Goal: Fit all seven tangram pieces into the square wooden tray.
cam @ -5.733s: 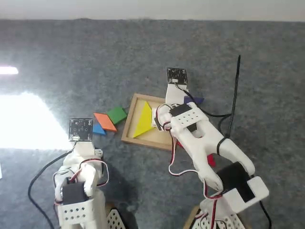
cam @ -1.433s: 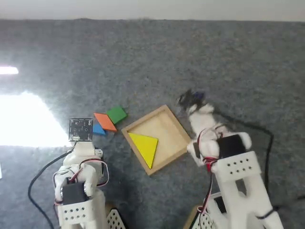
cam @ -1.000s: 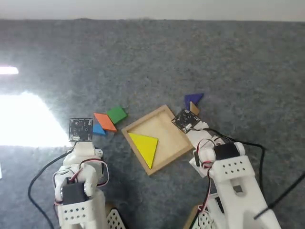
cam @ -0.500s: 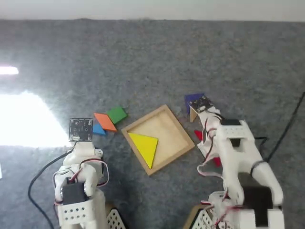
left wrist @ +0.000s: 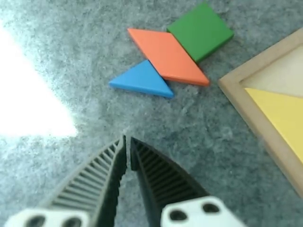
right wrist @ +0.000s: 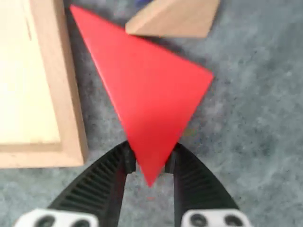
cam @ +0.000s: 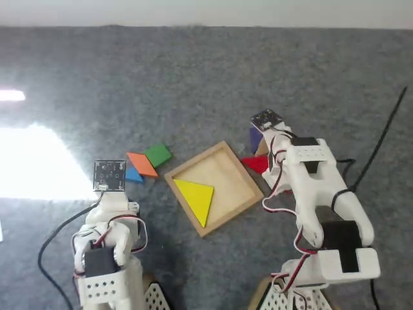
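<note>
The square wooden tray [cam: 240, 169] lies turned on the grey mat with a yellow triangle [cam: 195, 196] inside it. My right gripper [right wrist: 149, 163] is part open around one corner of a red triangle [right wrist: 147, 101], which sits just off the tray's right rim [right wrist: 71, 94]; in the high view the red triangle [cam: 256, 163] pokes out from under that arm. A tan triangle [right wrist: 173, 19] and a purple piece [cam: 255, 137] lie just beyond it. Left of the tray are a green square [left wrist: 200, 30], an orange parallelogram [left wrist: 168, 56] and a blue triangle [left wrist: 142, 80]. My left gripper [left wrist: 127, 149] is shut and holds nothing, short of the blue triangle.
A bright glare patch [cam: 32, 161] covers the mat at the far left. A black cable [cam: 381, 139] runs off to the right of the right arm. Bare mat stretches behind the tray and the pieces.
The tray has been turned since the oldest frame. The right arm swung from the tray's corner to the pieces on its right and opened its gripper a little around one corner of the red triangle. The left arm stayed put.
</note>
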